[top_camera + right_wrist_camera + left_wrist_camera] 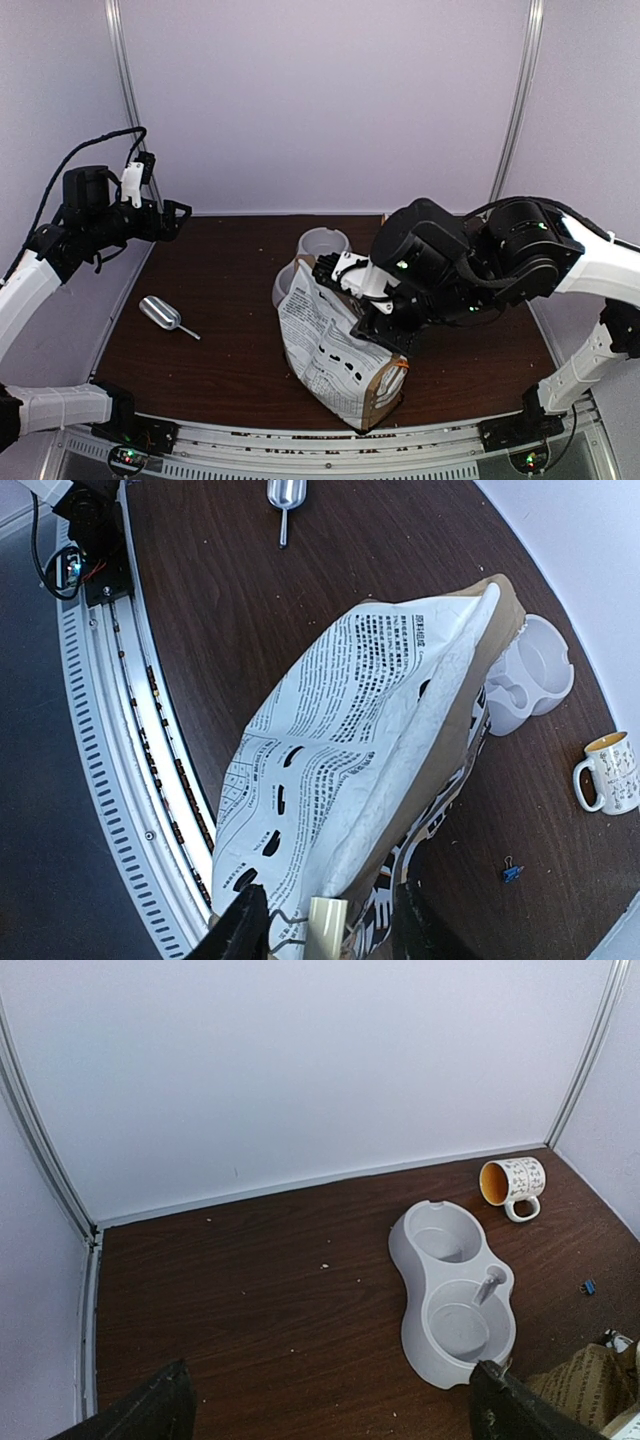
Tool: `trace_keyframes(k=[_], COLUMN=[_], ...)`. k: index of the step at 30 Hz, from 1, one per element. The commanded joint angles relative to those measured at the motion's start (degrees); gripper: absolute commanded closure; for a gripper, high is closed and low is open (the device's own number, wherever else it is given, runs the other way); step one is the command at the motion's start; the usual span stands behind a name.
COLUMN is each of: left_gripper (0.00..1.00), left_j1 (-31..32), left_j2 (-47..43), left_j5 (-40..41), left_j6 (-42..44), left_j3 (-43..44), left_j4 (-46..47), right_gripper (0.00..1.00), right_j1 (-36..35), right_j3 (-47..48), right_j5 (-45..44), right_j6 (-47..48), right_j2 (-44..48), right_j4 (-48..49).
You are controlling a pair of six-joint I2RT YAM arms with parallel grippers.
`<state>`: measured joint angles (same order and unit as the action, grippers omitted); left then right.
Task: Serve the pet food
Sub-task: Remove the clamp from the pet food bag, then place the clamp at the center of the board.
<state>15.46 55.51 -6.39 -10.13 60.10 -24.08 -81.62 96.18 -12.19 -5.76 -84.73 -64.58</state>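
At the far left, above the dark wood-grain table (230, 290), the left pincer (178, 215) hangs with its two black fingers spread wide, holding nothing. On the table near it lies one shiny metal scoop (160, 313), rounded, with a thin handle. In the middle is one crinkled paper bag (335, 355), white with black print on its face and tan along the sides. Just behind it sits one smooth grey plastic bowl (450, 1290) with two round wells. The right pincer (325, 930) straddles the bag's edge; whether it pinches the paper I cannot tell. The pet food is out of sight. Farther right are one glossy patterned mug (608, 772) and one small blue clip (511, 870).
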Motion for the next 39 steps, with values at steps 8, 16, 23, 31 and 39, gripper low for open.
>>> trace_keyframes(k=[8, 16, 23, 31, 39], left_gripper=[0.02, 0.02, 0.02, 0.02, 0.02], left_j1=[-0.1, -0.1, -0.1, -0.1, -0.1], left_j2=[-1.0, -0.9, -0.9, -1.0, -0.7], left_j5=[-0.5, -0.5, -0.4, -0.1, 0.0], left_j6=[0.6, 0.5, 0.6, 0.6, 0.6], left_j3=[-0.3, -0.2, -0.3, -0.3, -0.4], left_j4=[2.3, 2.3, 2.3, 2.2, 2.2], right_gripper=[0.73, 0.89, 0.91, 0.90, 0.90], right_j1=[-0.4, -0.3, -0.1, 10.2, 36.9], right_j3=[2.2, 2.7, 2.8, -3.7, -33.4], right_j5=[-2.0, -1.5, -3.5, -3.7, 5.3], right_j6=[-0.7, -1.6, -2.8, -4.5, -9.6], right_j2=[0.0, 3.0, 5.3, 12.5, 22.0], right_j4=[-0.9, 1.8, 3.4, 8.9, 30.5])
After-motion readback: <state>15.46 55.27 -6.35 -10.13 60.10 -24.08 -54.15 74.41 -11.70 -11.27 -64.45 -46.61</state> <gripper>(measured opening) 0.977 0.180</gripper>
